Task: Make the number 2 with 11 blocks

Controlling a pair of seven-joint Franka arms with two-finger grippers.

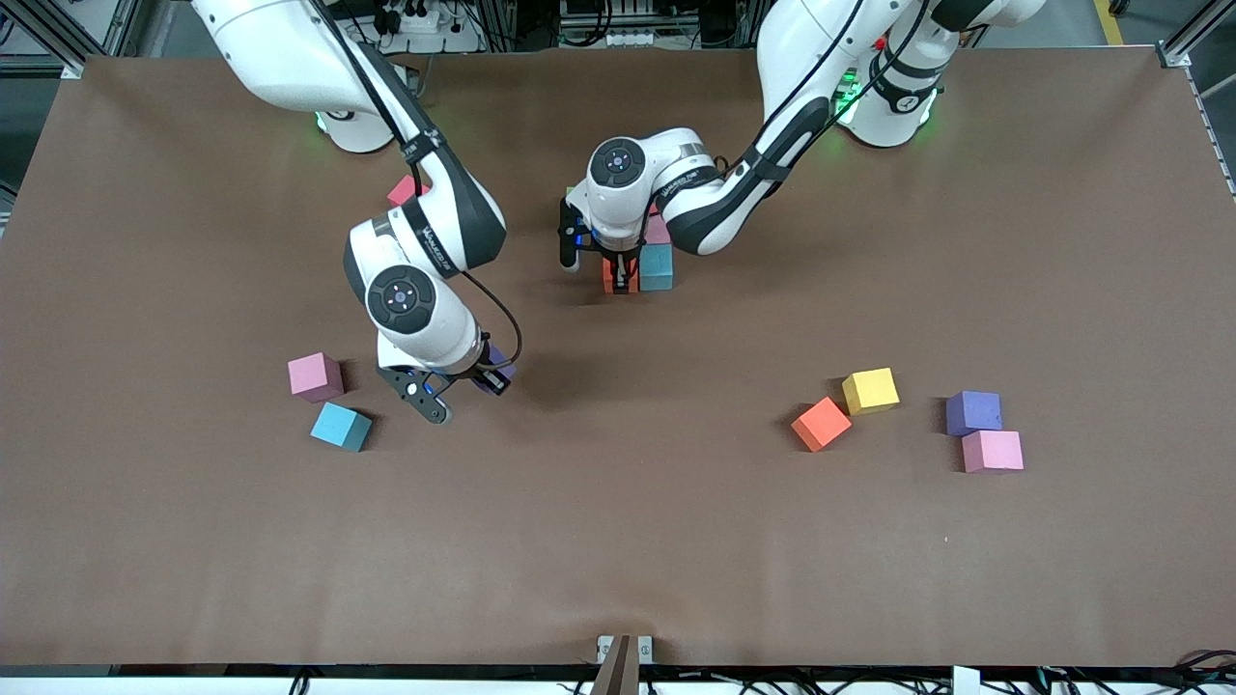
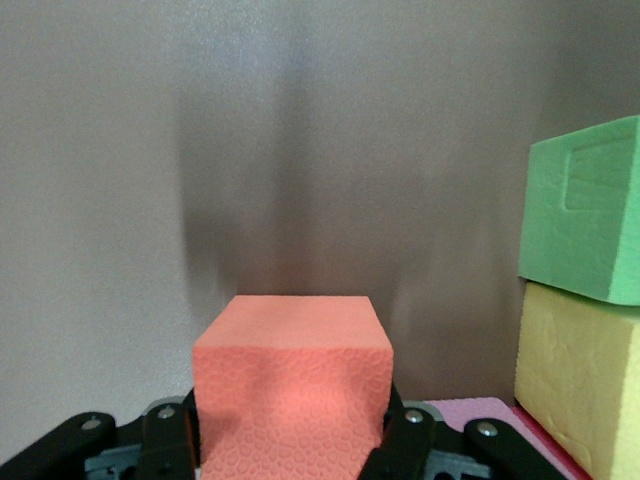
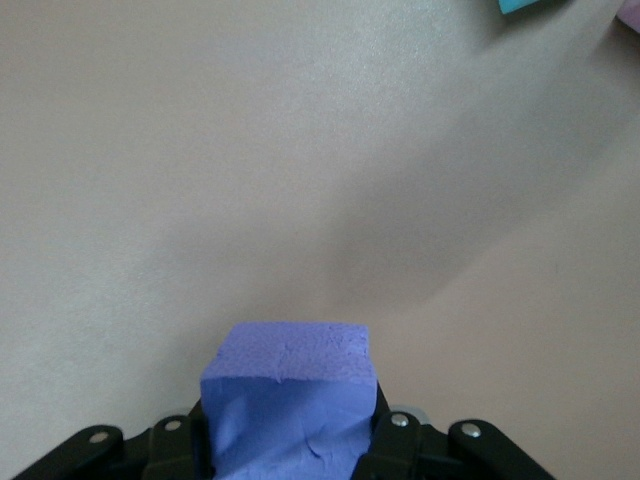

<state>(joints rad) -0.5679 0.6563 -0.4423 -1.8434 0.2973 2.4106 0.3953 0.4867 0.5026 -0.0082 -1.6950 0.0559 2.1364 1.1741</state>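
Note:
My left gripper (image 1: 618,273) is shut on an orange block (image 1: 619,277), low at the table and right beside a blue block (image 1: 657,267) of the part-built number 2. A pink block (image 1: 658,232) lies just farther from the camera; the arm hides the rest. The left wrist view shows the orange block (image 2: 290,380) between the fingers (image 2: 405,440), with green (image 2: 585,220), yellow (image 2: 580,370) and pink (image 2: 470,410) blocks beside it. My right gripper (image 1: 462,388) is shut on a purple block (image 1: 500,366), held over bare table; the right wrist view shows the block (image 3: 290,400).
Loose blocks lie near the right gripper: pink (image 1: 315,376) and blue (image 1: 341,426). Toward the left arm's end lie orange (image 1: 821,424), yellow (image 1: 870,390), purple (image 1: 972,412) and pink (image 1: 992,451) blocks. A red-pink block (image 1: 404,190) shows beside the right arm.

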